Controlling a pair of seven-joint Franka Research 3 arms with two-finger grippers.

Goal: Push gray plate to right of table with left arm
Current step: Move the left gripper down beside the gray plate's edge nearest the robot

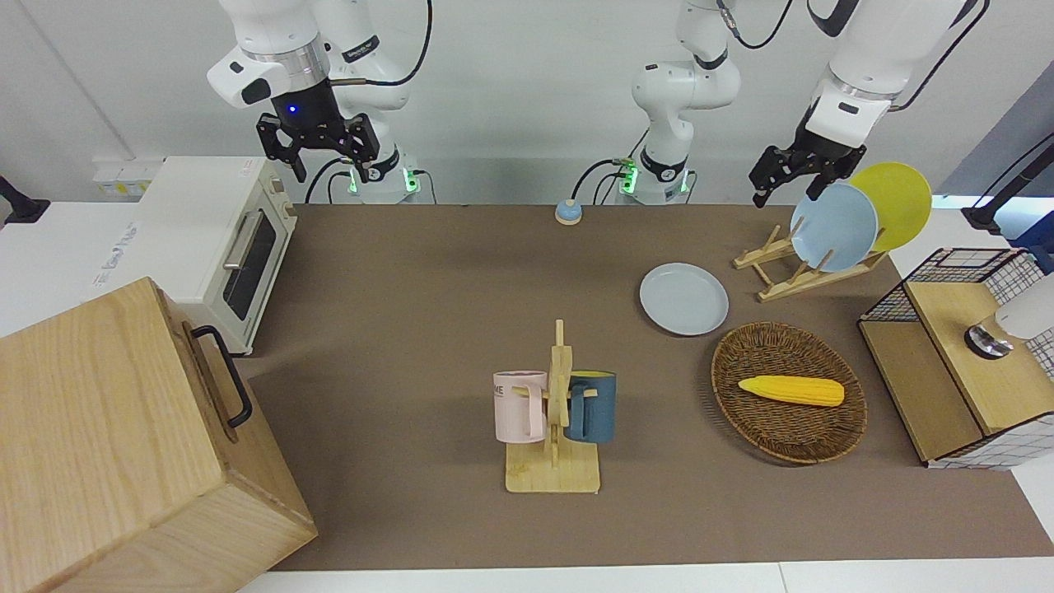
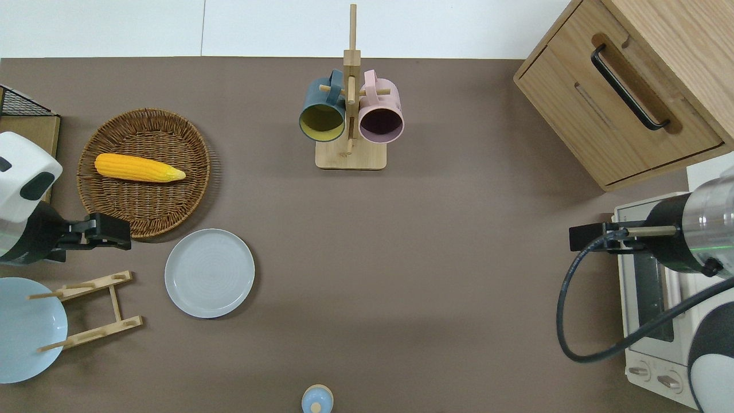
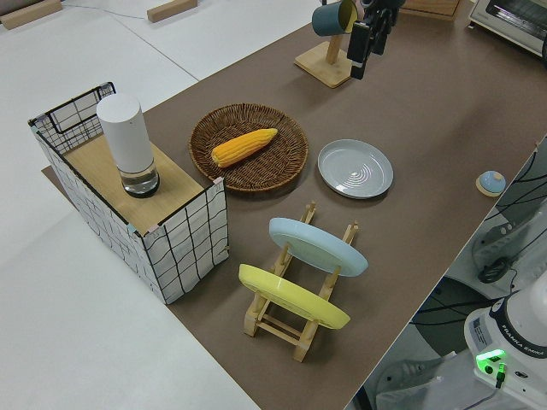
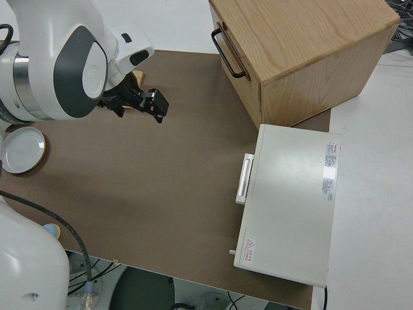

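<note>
Overhead view showed the table carrying one gray plate, lying flat toward the left arm's end, nearer the robots' edge than the one wicker basket. The left gripper, jaws open, hung over the basket's rim just beside the plate toward that end; the one right arm was parked.
</note>
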